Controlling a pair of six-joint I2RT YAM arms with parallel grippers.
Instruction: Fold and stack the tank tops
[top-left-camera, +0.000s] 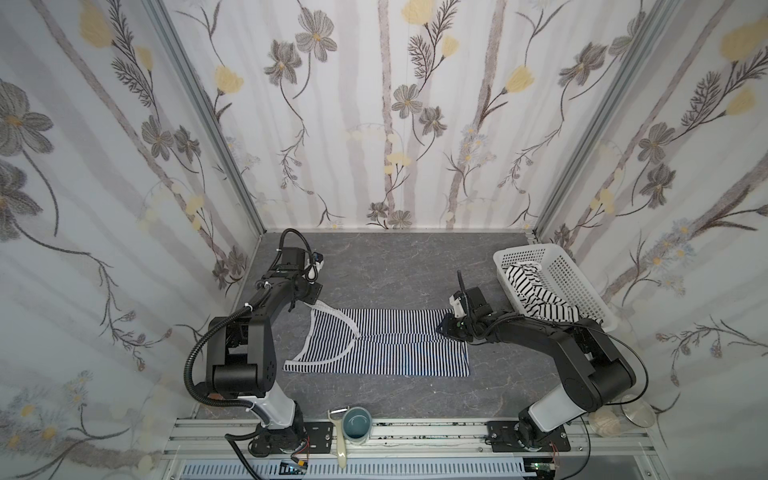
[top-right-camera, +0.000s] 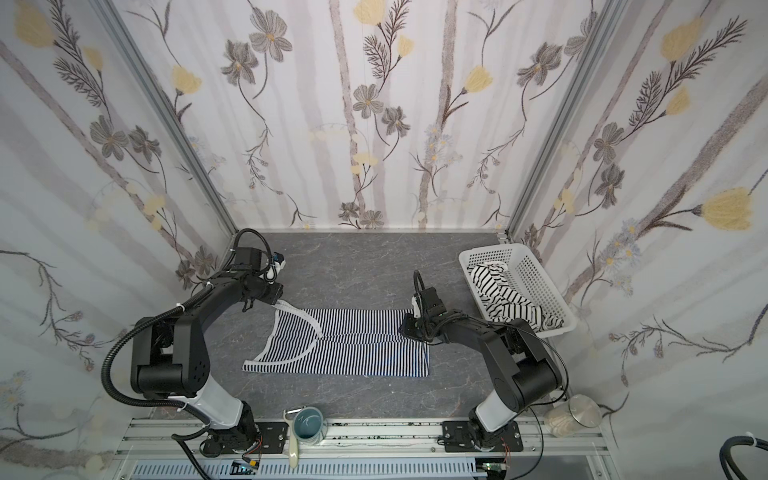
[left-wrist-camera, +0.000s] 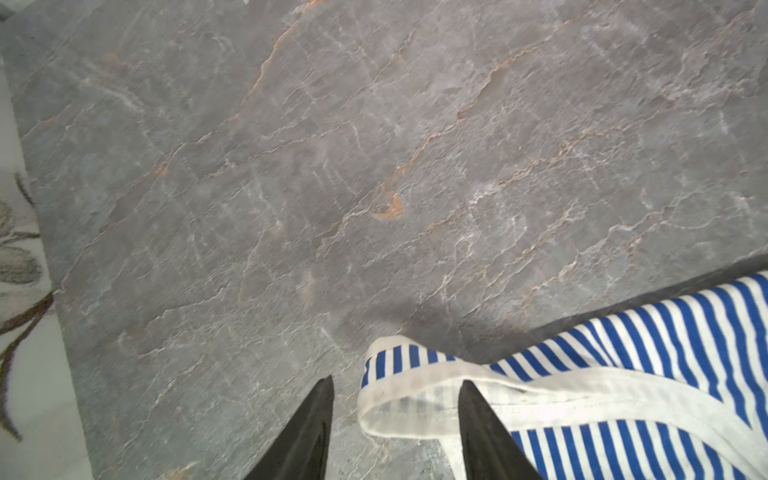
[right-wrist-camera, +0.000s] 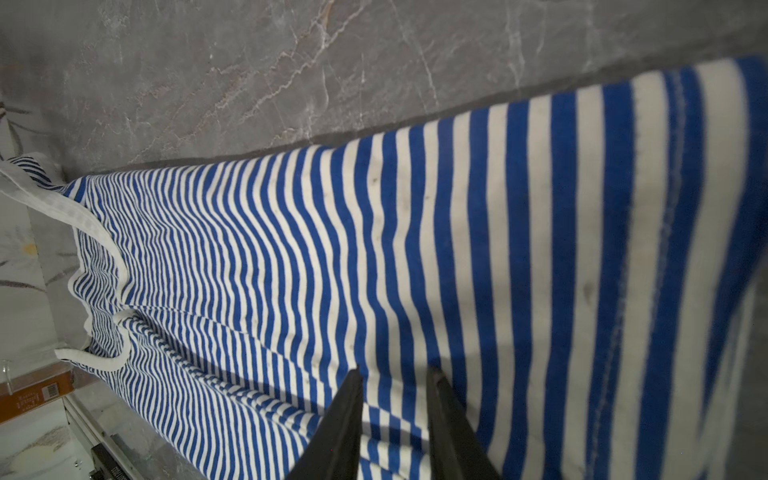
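The navy-and-white tank top (top-left-camera: 386, 349) lies spread flat on the grey table, straps to the left and hem to the right. My left gripper (top-left-camera: 312, 305) hovers at its far strap, open; the white-trimmed strap loop (left-wrist-camera: 399, 399) lies slack between the fingers (left-wrist-camera: 316, 424). At the far hem corner, my right gripper (top-left-camera: 445, 328) has its jaws narrowly set with a fold of the striped cloth (right-wrist-camera: 394, 369) between them, the hem raised. The white tank top with black stripes (top-left-camera: 536, 291) is crumpled in the basket.
The white perforated basket (top-left-camera: 582, 282) stands at the back right, close behind the right arm. A blue-grey mug (top-left-camera: 358, 424) and a peeler (top-left-camera: 338, 440) sit on the front rail, a glass jar (top-left-camera: 623, 417) at the front right. Floral walls close three sides.
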